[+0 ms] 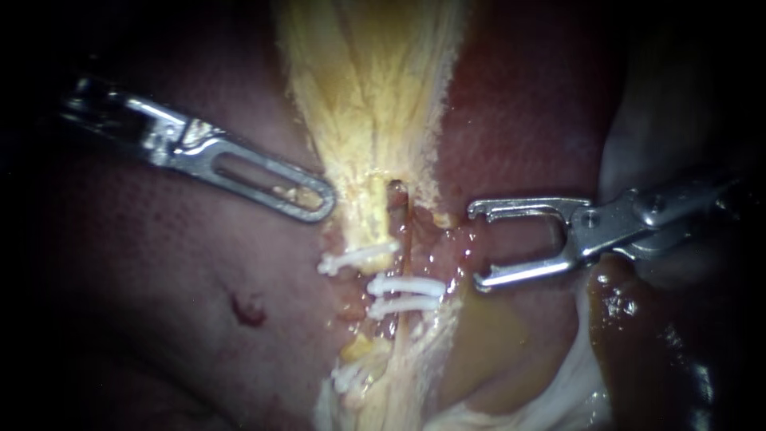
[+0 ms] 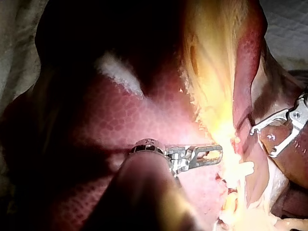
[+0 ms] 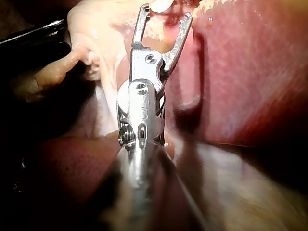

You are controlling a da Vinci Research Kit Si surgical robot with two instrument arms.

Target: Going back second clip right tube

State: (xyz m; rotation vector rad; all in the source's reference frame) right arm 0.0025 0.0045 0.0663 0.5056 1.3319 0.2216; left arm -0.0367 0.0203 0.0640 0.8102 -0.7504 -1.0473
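Dark red, mottled liver [image 1: 159, 279] fills my screen as the working surface, and the left wrist camera shows pale cloth [image 2: 288, 24] beyond it. From the left, my left instrument [image 1: 323, 199] lies with its jaws together, its tip touching the edge of the yellow tissue [image 1: 367, 96]. Next I see 1 white clip [image 1: 355, 259] across the left tube [image 1: 369, 219]. Then 2 clips [image 1: 405, 285] sit close together across the right tube [image 1: 406, 239]. Just beside those, my right instrument [image 1: 476, 245] holds its jaws wide apart, gripping nothing.
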